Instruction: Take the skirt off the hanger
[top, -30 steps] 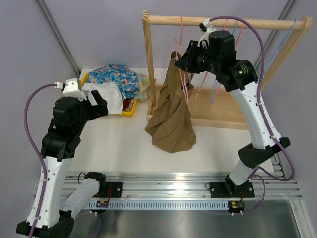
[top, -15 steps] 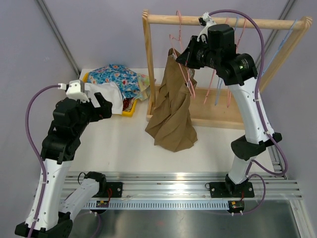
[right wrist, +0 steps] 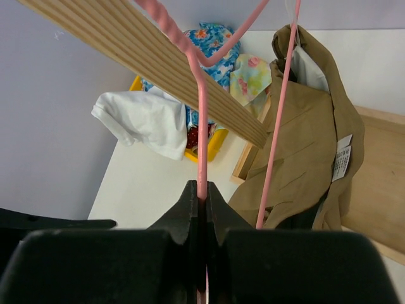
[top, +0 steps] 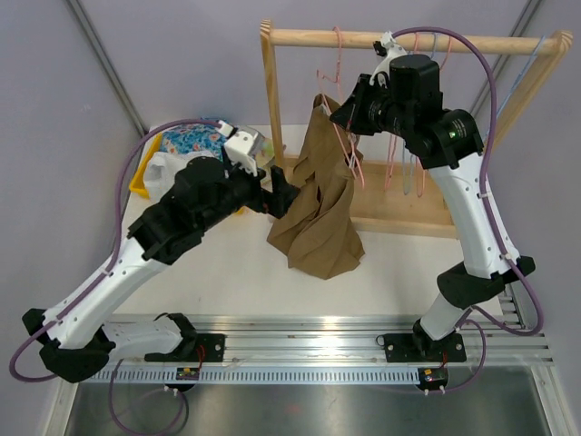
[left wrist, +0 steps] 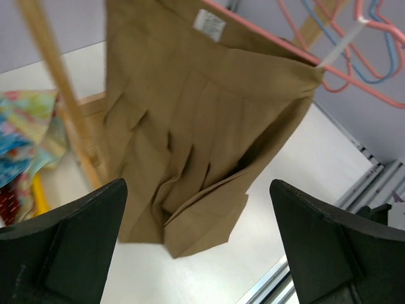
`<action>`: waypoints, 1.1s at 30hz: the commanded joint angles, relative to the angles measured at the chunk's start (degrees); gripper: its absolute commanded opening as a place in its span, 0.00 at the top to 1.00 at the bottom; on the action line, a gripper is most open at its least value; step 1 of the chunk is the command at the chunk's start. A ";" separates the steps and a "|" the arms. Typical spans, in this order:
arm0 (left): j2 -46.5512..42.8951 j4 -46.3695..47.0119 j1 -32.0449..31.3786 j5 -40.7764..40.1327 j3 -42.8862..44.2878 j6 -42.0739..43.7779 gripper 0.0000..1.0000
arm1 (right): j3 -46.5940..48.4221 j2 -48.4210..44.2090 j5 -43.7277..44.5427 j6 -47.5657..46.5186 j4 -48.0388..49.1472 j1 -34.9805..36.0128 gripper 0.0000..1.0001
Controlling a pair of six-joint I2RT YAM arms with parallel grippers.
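A brown skirt hangs from a pink hanger on the wooden rack rail, its hem bunched on the white table. My right gripper is high by the rail, shut on the pink hanger wire, which runs up from between its fingertips. The skirt hangs just left of and below that wire. My left gripper stands wide open at the skirt's left side. In the left wrist view the skirt fills the space ahead of the open gripper, with nothing between the fingers.
Further pink and blue hangers hang on the rail's right half. The rack's wooden post and base board stand behind the skirt. A yellow bin with floral and white clothes sits at the back left.
My left arm has swung from the far left across to the skirt, gripper still open. My right gripper has shut on the pink hanger wire and shifted slightly up.
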 commanded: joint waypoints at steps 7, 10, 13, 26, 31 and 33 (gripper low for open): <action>10.03 21.71 -7.62 4.81 0.15 1.61 0.01 | 0.85 -7.69 0.82 0.05 8.13 0.30 1.00; 13.27 25.24 -7.62 8.41 0.93 0.12 0.01 | -1.78 -9.79 0.82 0.66 9.18 0.39 1.00; 15.47 26.91 -7.71 10.09 2.25 -0.59 0.01 | -4.24 -12.34 0.91 1.37 10.85 0.39 1.00; 20.32 34.21 -7.80 12.46 2.70 -3.49 0.88 | -7.32 -16.83 1.43 1.72 12.43 0.30 1.00; 19.88 33.17 -8.49 11.76 4.63 -2.71 1.00 | -13.55 -19.12 2.40 2.42 15.16 0.30 1.00; 19.96 31.24 -9.02 11.15 6.64 -2.09 1.00 | -15.14 -19.56 3.98 2.60 16.39 0.30 1.00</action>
